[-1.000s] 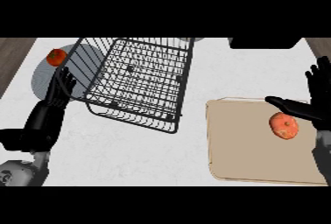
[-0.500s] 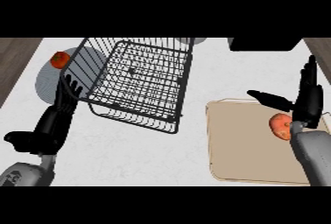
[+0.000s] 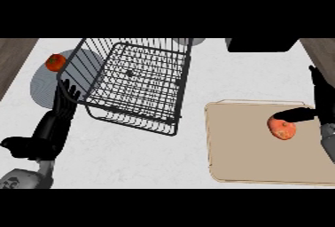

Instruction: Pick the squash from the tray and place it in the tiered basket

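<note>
White marbled counter (image 3: 131,155) carries the tan tray (image 3: 242,146), where the right hand (image 3: 321,99), fingers straight, has drawn in until its thumb touches the orange squash (image 3: 282,128), the wire tiered basket (image 3: 141,84) well apart leftward.

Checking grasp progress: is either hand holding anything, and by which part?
Nothing is held. The right hand is open, thumb at the squash; the left hand is open.

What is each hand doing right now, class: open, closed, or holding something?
Left hand: open, fingers straight, beside the wire basket, holding nothing.
Right hand: open, thumb over the squash on the tray, not gripping it.
</note>
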`<move>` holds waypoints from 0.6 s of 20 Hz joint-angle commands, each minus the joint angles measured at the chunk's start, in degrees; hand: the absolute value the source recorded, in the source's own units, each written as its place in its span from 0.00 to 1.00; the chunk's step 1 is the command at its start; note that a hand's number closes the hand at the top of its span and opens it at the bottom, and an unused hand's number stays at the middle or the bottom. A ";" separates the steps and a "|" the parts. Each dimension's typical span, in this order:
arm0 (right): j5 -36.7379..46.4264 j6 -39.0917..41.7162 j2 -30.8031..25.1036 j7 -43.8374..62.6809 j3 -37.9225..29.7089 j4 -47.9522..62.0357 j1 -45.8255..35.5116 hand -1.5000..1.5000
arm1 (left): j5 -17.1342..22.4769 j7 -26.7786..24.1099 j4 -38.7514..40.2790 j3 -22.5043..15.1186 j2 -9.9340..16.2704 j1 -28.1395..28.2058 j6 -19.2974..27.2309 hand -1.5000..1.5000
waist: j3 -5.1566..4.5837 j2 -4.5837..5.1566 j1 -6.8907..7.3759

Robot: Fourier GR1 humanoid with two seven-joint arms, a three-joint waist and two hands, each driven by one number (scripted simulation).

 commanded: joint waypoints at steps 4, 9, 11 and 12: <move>3.99 21.06 -5.61 22.28 10.18 -4.83 -6.61 0.00 | -0.02 1.51 2.83 -5.69 -3.01 1.46 -3.58 0.50 | -0.52 0.35 -0.04; 1.60 29.84 -3.42 38.79 10.90 -12.38 -13.26 0.00 | -0.61 3.51 3.23 -5.93 -4.23 0.43 -2.47 0.50 | -0.02 0.22 -0.32; 1.24 30.90 -0.94 45.46 12.19 -16.54 -13.61 0.00 | -0.23 0.09 6.25 -4.60 -3.77 1.42 -4.60 0.50 | -0.08 0.19 -0.95; 1.77 29.96 0.07 47.36 12.60 -17.50 -12.68 0.00 | -0.72 2.39 5.16 -5.08 -4.42 0.33 -3.10 0.50 | 0.05 0.21 -0.95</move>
